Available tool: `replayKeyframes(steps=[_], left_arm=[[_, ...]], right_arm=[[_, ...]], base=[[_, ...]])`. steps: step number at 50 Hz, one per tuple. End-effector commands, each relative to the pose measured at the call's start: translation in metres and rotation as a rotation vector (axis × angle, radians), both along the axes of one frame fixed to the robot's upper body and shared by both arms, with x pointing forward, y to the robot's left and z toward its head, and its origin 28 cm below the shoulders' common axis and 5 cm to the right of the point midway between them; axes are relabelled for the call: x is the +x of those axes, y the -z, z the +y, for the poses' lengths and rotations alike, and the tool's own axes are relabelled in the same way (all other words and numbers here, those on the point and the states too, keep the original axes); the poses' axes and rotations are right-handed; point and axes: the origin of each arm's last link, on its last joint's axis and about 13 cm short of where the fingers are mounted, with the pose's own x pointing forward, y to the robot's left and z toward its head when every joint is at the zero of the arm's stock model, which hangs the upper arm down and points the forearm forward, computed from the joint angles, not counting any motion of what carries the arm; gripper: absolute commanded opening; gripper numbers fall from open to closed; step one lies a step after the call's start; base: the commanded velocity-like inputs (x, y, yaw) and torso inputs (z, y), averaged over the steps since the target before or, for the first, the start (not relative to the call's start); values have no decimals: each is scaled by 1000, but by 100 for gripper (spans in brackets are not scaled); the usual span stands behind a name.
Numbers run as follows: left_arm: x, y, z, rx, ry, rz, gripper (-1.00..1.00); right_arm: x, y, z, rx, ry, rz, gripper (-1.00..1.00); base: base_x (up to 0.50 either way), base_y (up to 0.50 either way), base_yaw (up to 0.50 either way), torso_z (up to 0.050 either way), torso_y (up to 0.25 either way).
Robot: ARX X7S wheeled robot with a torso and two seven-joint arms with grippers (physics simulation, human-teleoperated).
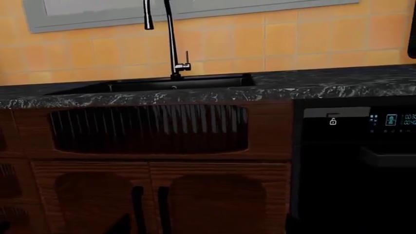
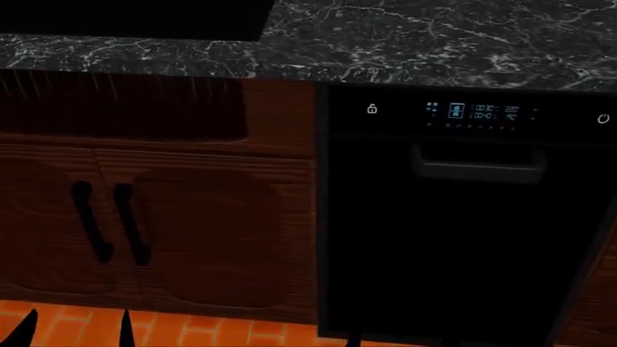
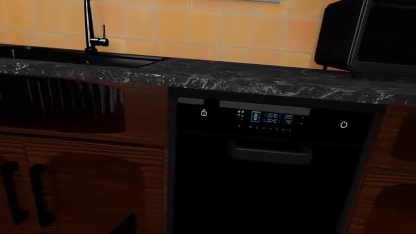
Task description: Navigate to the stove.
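Padlock, power symbols on dishwasher

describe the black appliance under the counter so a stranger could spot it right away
Follow the dark marbled countertop right from the sink. Under it, beside the wooden cabinet doors, sits the narrow black appliance. Unlike them, it has a lit digital display, a power symbol and a recessed handle.

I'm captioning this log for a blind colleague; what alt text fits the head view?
A narrow black appliance with a lit display and power symbol fills the right, under a dark marbled countertop. Left of it are wooden cabinet doors with black handles. No stove is visible.
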Motion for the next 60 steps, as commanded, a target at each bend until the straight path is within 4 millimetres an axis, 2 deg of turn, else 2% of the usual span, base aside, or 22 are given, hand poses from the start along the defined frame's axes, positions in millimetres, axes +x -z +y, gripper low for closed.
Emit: replayKeyframes(steps=[1,60], left_arm=[[-1,0,0,-1,-1,-1,100],[-1,-2,0,0,-2,-2,100]], right_arm=[[0,0,0,0,-1,-1,100],[1,0,0,4,-3,-1,100]], base=[[-500,-19,0,0,0],[-500,-18,0,0,0]])
